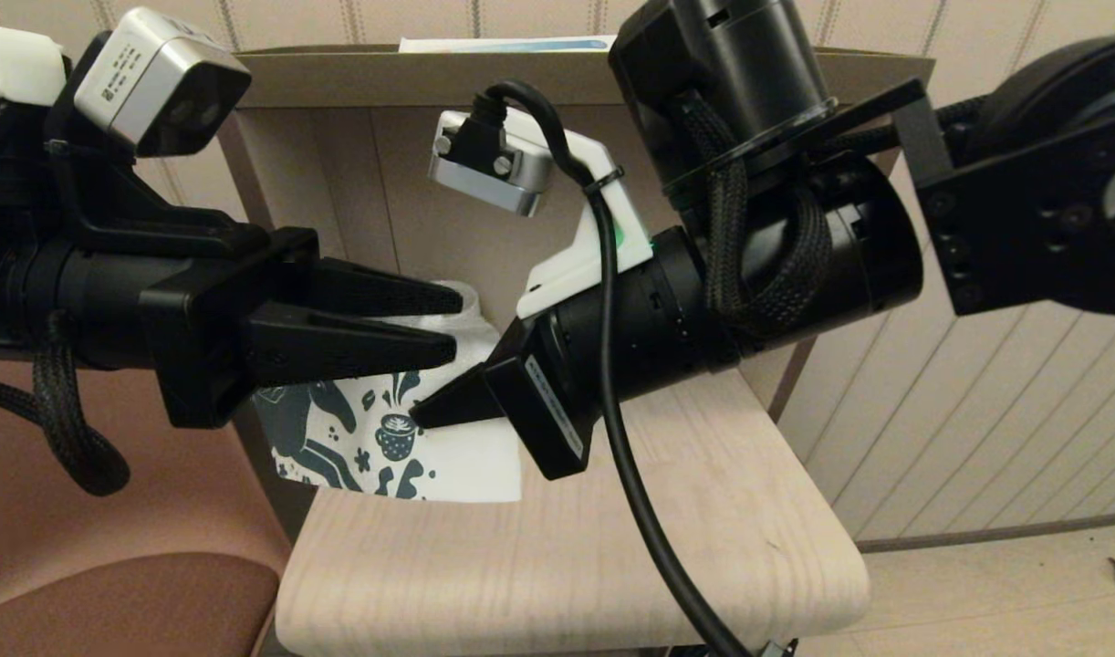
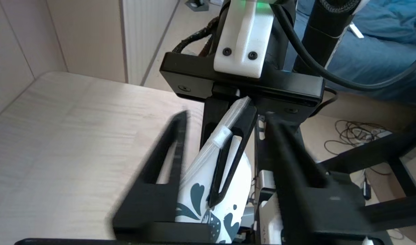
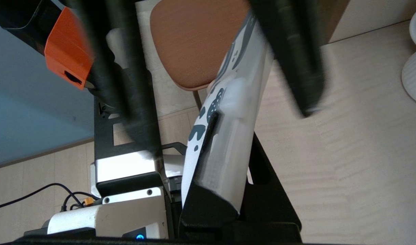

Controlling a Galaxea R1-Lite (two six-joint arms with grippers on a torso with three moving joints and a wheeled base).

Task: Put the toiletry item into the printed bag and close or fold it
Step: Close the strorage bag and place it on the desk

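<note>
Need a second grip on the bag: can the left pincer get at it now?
Probably yes: the left pincer stands open astride the bag, with nothing between; the right pincer, shut on it, holds it up.

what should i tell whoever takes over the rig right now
Right gripper: shut on the top edge of the printed bag, holding it up at the near left corner of the light wood table.
Left gripper: jaws apart around the bag's top, not gripping.
Toiletry item: not visible; it may be inside the bag.
Left to do: confirm the item is inside and the top is closed, then set the bag down.
</note>
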